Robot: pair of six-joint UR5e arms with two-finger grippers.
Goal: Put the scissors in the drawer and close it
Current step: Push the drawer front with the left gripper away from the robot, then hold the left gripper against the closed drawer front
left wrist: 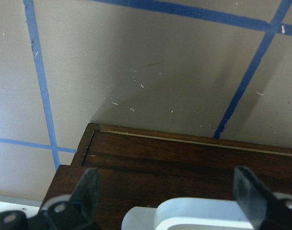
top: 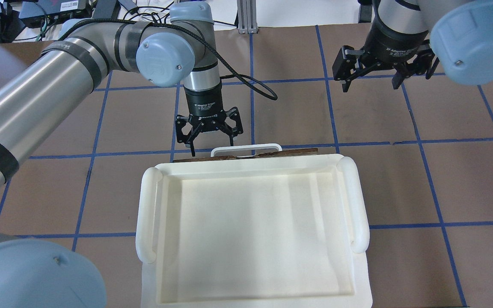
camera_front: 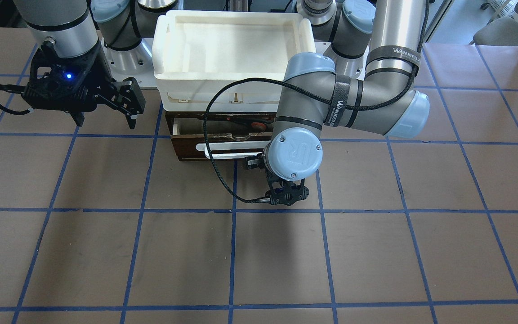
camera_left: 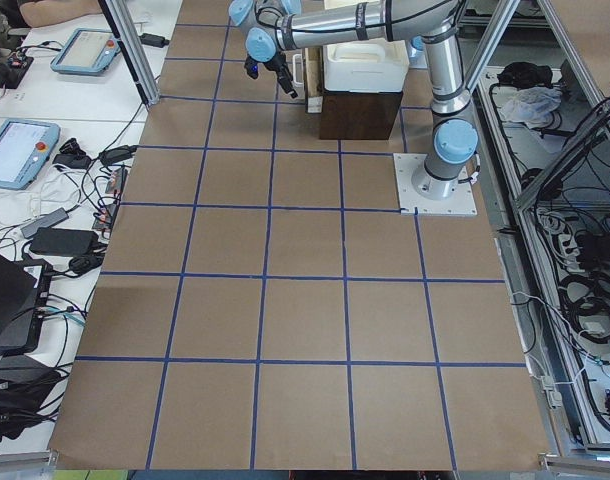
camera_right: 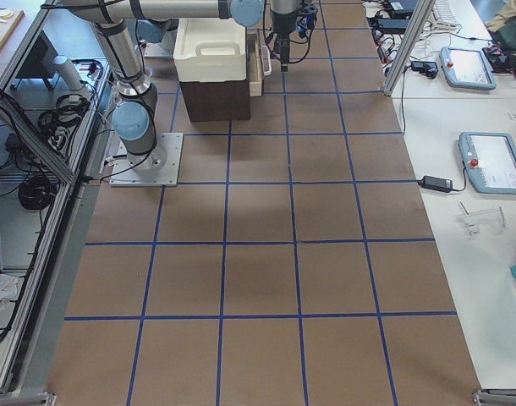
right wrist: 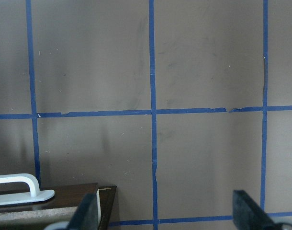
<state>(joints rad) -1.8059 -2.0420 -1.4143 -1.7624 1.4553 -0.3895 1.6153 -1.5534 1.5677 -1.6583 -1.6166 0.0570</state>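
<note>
Scissors (camera_front: 246, 126): inside part-open drawer (camera_front: 187, 150); left gripper (top: 211, 143) spread wide just outside drawer's white handle (camera_front: 227, 146), best pushing front squarely mid-handle; right gripper (top: 370, 87) wide, well off drawer

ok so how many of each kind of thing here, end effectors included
white plastic tray: 1
dark-brown wooden box under the tray: 1
dark-brown wooden drawer with white bar handle: 1
small dark-bladed scissors with orange-red loop: 1
black two-finger end effectors: 2, left end effector and right end effector
total: 6
</note>
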